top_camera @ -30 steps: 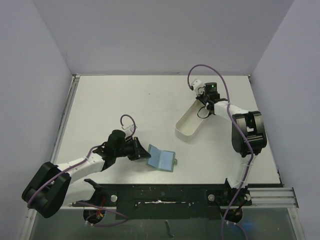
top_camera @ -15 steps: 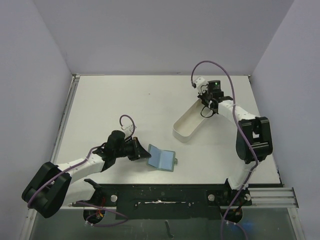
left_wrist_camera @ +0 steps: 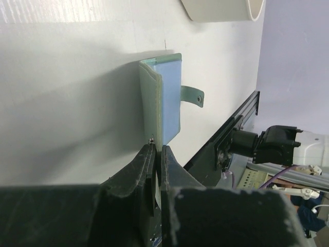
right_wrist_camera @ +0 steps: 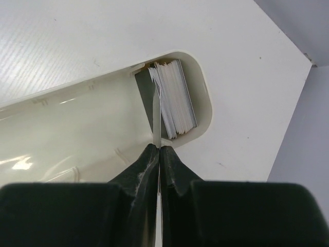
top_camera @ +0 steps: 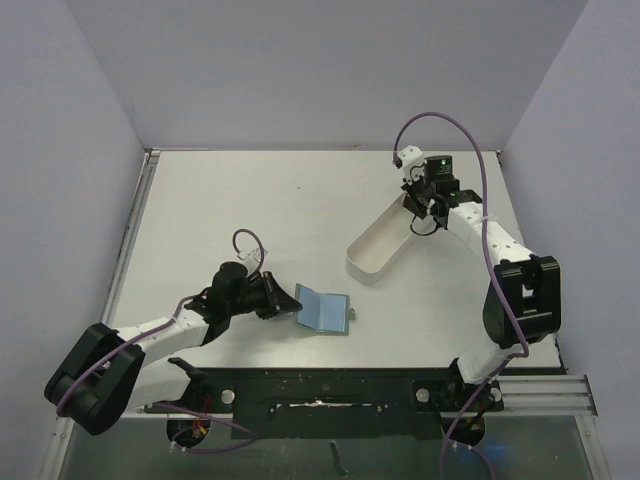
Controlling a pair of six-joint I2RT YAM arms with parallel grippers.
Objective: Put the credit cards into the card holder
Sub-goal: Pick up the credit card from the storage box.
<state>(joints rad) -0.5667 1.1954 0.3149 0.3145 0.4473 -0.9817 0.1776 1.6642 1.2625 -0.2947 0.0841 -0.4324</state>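
Standing at the near edge of the table, I see the left gripper lying low and almost flat to the surface, reaching rightward from its base. Its jaws are pressed together, pinching the left edge of the holder, around its middle. That holder sits close to the front edge, a little left of the middle, and lies open. One flap is lifted on edge, grey-green on the outside and pale blue on the inside, with the pinch around the middle of its left edge. The other half rests flat on the table, blue side up. A small tab with a snap sticks out from the holder's far side, away from the gripper. Beyond the holder, well apart from it and toward the right, lies a long white tray, set at a slant with its lower end pointing back at the holder. At the tray's upper, far end the right gripper hangs over the rounded corner. Its jaws are clamped on one thin card, seen edge-on and held upright just beside the rest. The other cards stand packed on edge against the tray's end wall, their pale edges fanned slightly, a dark face showing at the side nearest the held card. I cannot tell whether the held card touches the stack or the tray floor.
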